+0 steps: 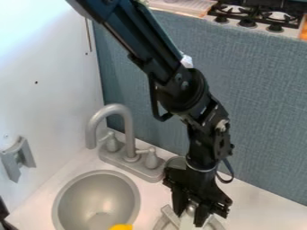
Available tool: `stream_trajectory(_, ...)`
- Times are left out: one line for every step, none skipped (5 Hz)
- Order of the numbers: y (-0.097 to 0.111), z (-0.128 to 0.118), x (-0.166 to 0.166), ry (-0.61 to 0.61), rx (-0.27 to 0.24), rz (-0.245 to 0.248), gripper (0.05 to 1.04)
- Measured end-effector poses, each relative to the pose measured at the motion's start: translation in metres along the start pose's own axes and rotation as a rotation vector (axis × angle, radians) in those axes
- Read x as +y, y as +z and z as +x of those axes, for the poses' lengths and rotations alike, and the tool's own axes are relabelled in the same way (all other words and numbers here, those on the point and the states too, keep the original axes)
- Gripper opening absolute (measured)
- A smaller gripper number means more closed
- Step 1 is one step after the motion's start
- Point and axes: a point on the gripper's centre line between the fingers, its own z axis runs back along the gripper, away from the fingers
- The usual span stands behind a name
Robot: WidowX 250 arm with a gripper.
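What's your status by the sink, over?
Gripper low, at a silvery-gray piece; grip unclear. Faucet off to picture left, seemingly not in the way. Yellow thing at sink's lower edge.

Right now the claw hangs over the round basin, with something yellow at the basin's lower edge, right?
Not quite: the camera view shows the claw to the right of the round basin, not over it. The yellow thing is at its lower edge.
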Motion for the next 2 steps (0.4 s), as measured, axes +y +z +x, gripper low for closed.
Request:
stream_trajectory(-0.0022,-0.0015,-0.0017,-0.003,-0.003,-0.014,0.518)
stream_trajectory(-0.0113,-0.005,-0.0017,-0.011,0.025,-0.012,0.568)
